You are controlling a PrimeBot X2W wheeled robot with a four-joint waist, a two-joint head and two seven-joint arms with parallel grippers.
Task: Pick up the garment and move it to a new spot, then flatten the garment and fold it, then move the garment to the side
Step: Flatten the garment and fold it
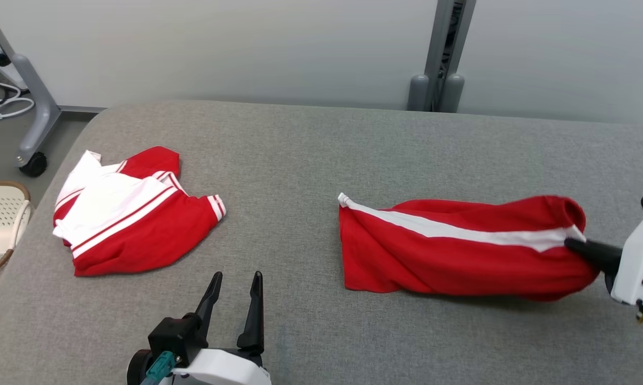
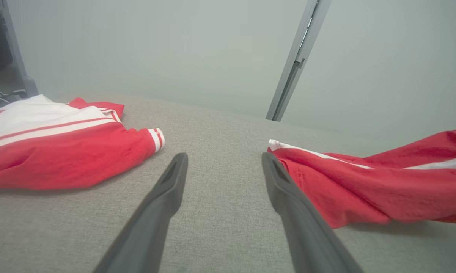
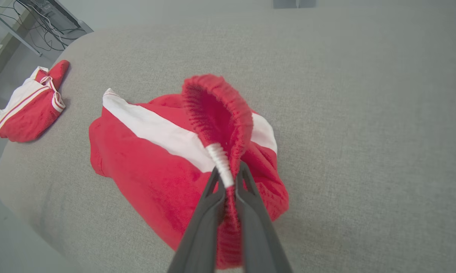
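The garment [image 1: 450,256] is a pair of red shorts with a white side stripe, lying stretched out on the right half of the grey padded table [image 1: 300,155]. My right gripper [image 1: 573,246] is shut on its elastic waistband at the right end, which is lifted off the surface. In the right wrist view the fingers [image 3: 247,212] pinch the waistband where the white stripe meets it, and the garment [image 3: 148,163] trails away to the left. My left gripper [image 1: 237,278] stands open near the front edge, left of the garment [image 2: 364,189], touching nothing.
A second red and white garment [image 1: 129,224] lies folded at the table's left. A wicker basket [image 1: 3,214] stands off the left edge, beside a wheeled frame leg [image 1: 32,160]. A grey post [image 1: 439,80] rises behind the table.
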